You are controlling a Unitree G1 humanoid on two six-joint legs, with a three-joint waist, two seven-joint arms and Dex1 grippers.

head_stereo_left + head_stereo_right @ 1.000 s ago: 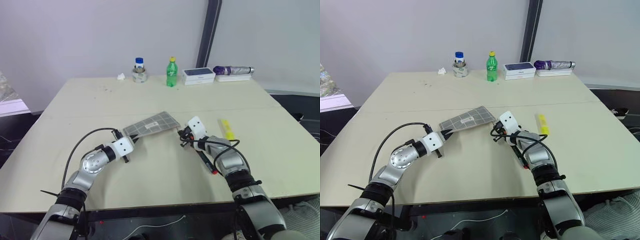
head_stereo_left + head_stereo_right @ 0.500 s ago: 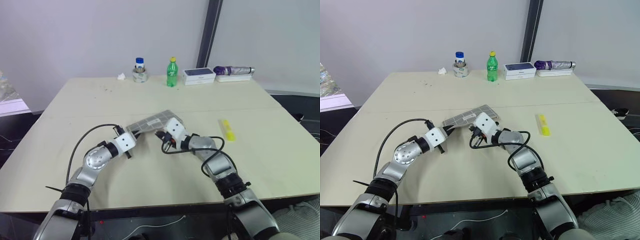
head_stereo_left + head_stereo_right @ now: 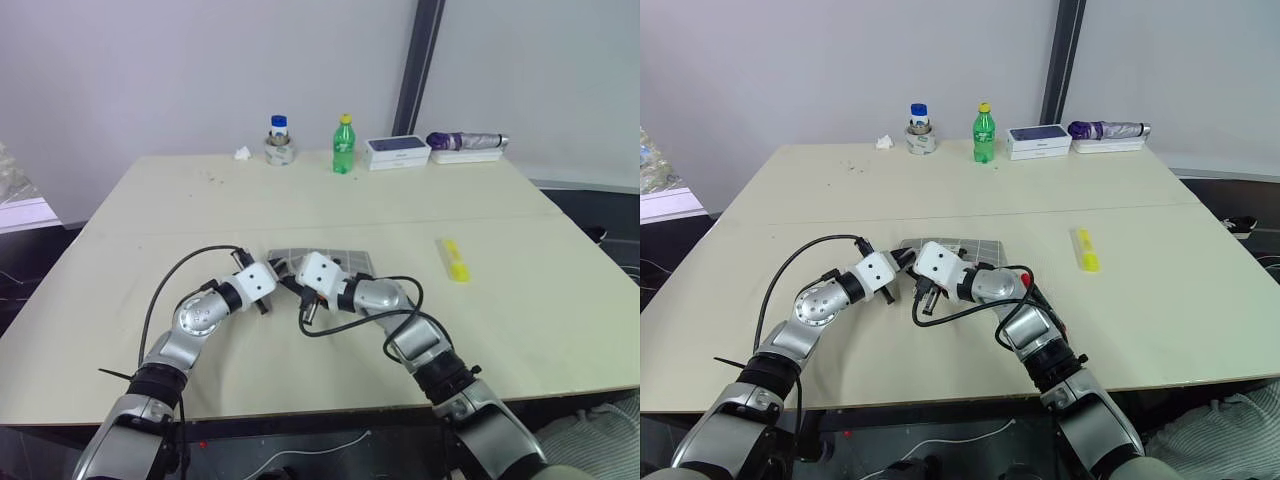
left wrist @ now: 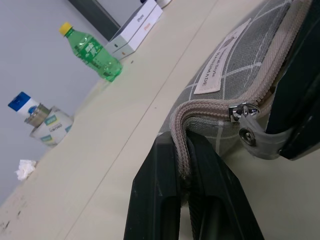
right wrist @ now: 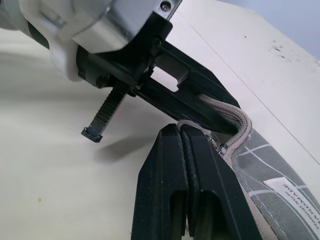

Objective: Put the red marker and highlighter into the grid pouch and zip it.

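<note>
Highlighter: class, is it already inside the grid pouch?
No, the highlighter lies on the table, apart from the grid pouch.

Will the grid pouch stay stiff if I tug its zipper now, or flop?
Likely floppy: the grid pouch bends over where the left gripper pinches its zipper edge. It looks flat and light, so it may slide on the smooth table unless that corner stays clamped.

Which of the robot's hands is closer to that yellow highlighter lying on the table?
Right. The right gripper is at the grid pouch, well short of the highlighter; the left gripper, pinching the pouch's corner, is slightly farther.
</note>
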